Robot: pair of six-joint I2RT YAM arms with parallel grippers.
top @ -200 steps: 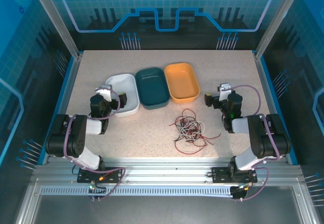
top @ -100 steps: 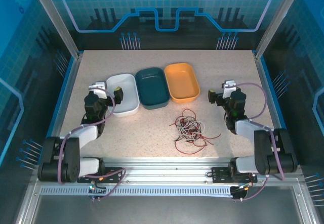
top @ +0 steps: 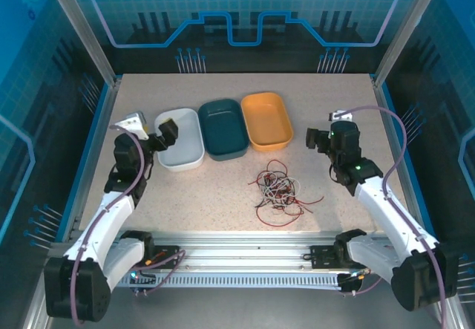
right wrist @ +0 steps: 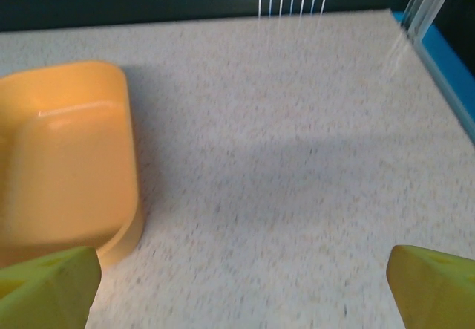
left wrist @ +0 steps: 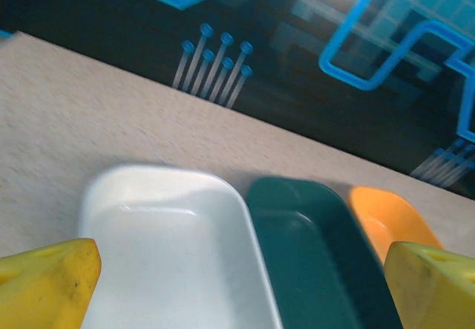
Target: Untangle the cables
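Observation:
The cables lie in one tangle of red, black and whitish strands on the table's near centre. My left gripper hangs open over the left end of the white tray, far left of the tangle. Its yellow fingertips stand wide apart above the white tray. My right gripper is open too, above bare table to the right of the orange tray and beyond the tangle. In the right wrist view its fingertips frame bare tabletop with nothing between them.
Three trays stand in a row at the back: white, dark teal and orange. The left wrist view shows the teal tray and the orange tray; the orange tray sits left in the right wrist view. A blue rim edges the table.
Both arms have unfolded and stretched out from their bases. The left gripper has shifted left and farther back, the right one slightly right. The cables have not moved.

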